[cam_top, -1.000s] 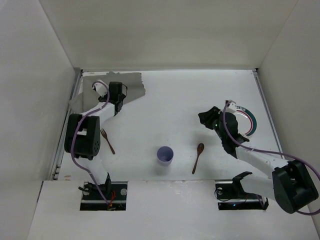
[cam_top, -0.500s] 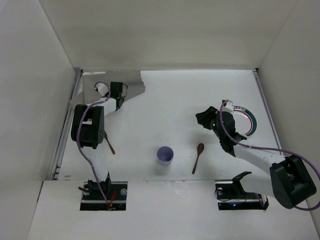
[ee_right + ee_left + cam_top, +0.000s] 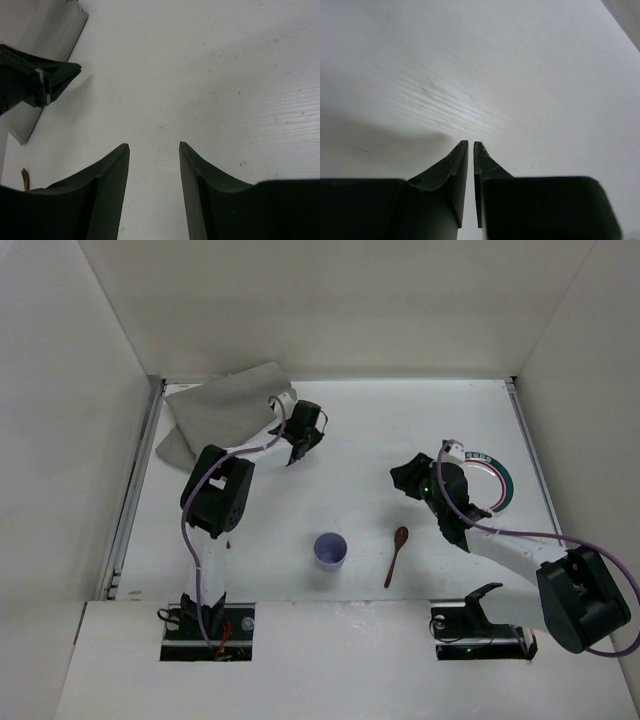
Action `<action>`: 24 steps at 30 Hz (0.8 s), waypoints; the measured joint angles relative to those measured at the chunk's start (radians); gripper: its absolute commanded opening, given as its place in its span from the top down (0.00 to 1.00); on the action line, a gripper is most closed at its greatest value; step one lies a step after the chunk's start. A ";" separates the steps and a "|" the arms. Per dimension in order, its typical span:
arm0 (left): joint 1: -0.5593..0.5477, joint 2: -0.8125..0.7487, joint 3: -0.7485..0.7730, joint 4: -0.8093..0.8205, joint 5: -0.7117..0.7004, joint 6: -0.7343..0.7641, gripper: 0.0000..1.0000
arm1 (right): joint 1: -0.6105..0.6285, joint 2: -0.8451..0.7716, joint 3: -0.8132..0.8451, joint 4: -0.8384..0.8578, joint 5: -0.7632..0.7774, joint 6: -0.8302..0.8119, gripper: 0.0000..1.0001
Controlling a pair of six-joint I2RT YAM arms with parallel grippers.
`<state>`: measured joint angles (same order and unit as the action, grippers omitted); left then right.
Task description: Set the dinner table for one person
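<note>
clearly left hand (image 3: 470, 144) is clenched, right hand (image 3: 153, 146) released over the dinner table (image 3: 210, 75).

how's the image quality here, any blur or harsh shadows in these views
Top external: soft even light, only a faint shadow by the cup. Left wrist: table surface streaked and blurry, left gripper nearly black. Right wrist: table grain sharper, right gripper underexposed too.

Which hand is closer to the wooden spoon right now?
Right. The right hand is open just past the bowl end of the wooden spoon. The left hand, shut, is farther off, just left of the middle toward the back, beside the grey placemat.
</note>
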<state>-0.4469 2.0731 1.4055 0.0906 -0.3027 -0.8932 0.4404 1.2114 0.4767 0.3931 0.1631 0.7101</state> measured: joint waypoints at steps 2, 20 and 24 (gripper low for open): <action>-0.059 0.000 0.000 0.013 0.008 -0.021 0.83 | 0.000 0.000 0.000 0.000 0.000 0.000 0.48; 0.247 -0.281 -0.195 0.008 -0.281 0.131 0.48 | 0.020 -0.023 0.000 -0.001 0.000 -0.005 0.41; 0.299 -0.175 -0.174 -0.018 -0.298 0.212 0.48 | 0.020 -0.034 0.000 0.000 0.000 -0.006 0.41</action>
<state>-0.1482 1.8984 1.2316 0.0723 -0.6006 -0.6815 0.4606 1.1774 0.4770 0.3935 0.1631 0.7036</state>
